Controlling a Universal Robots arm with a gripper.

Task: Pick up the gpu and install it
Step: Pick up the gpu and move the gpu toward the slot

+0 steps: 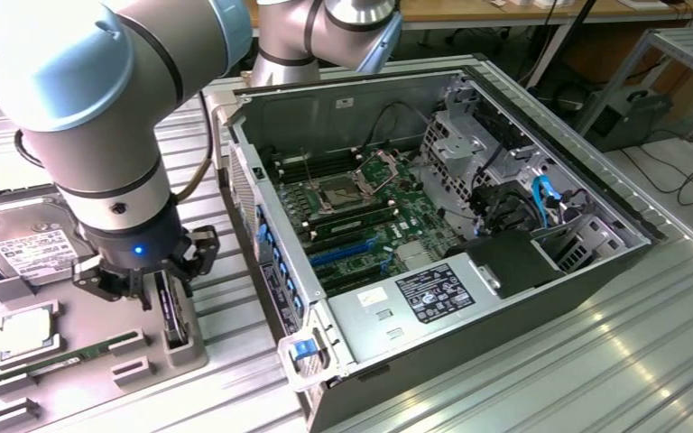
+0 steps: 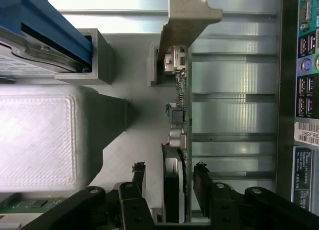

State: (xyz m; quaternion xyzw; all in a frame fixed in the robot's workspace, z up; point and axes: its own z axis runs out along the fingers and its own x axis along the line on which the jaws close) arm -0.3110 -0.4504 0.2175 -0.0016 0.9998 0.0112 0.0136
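grey arm [image 1: 94,108] looms at 10 o'clock of the exterior view, closest to me. its gripper [image 1: 158,287] hangs at 8 o'clock over the grey parts holder [image 1: 94,316]. jaws are open, one finger [image 2: 140,182] each side of the gpu [image 2: 178,115], small gaps showing. gpu stands on edge in the holder's slot, silver bracket [image 2: 187,13] at the end away from the gripper. hdd [image 1: 22,244] sits at 9 o'clock, green ram stick [image 1: 64,361] at 7. open pc case [image 1: 467,352] w/ mobo [image 1: 364,212] spans centre to 4 o'clock.
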